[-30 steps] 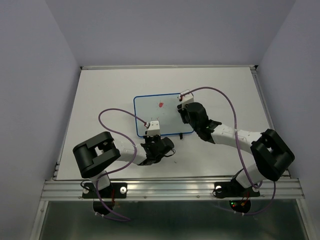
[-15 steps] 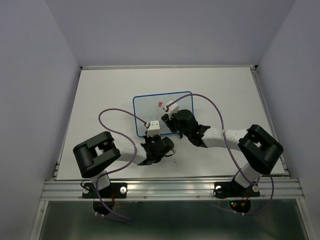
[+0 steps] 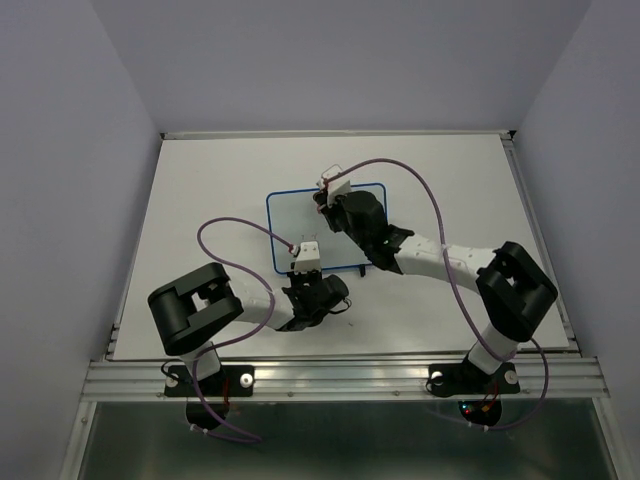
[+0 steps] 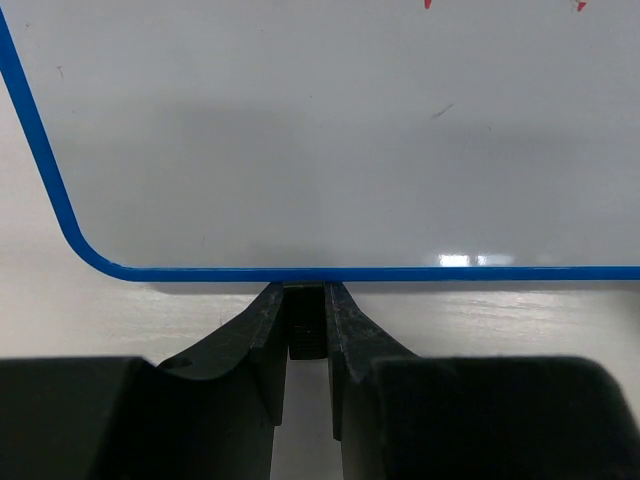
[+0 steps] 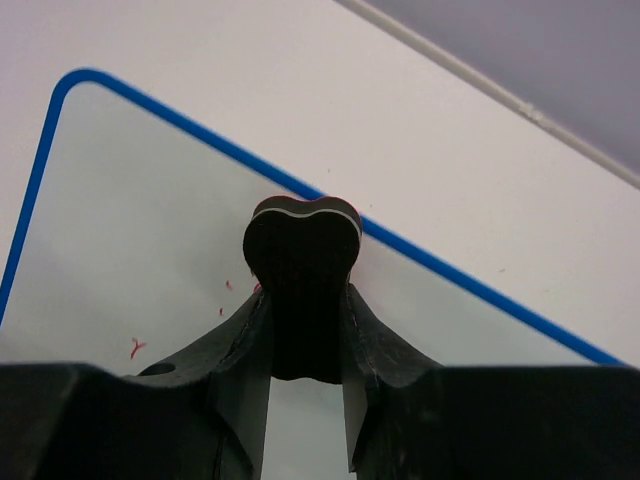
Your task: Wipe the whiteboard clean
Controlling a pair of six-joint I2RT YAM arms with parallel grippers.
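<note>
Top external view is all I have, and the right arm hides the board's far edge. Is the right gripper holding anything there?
Observer: Yes. In the right wrist view the right gripper is shut on a dark eraser. The eraser's tip overlaps the blue frame of the whiteboard.
Operator: Any ink near it?
Observer: Small red flecks show on the board, left of the fingers in that view.
Operator: And the left gripper?
Observer: The left wrist view shows the left gripper shut on a small black foot at the board's near edge.
</note>
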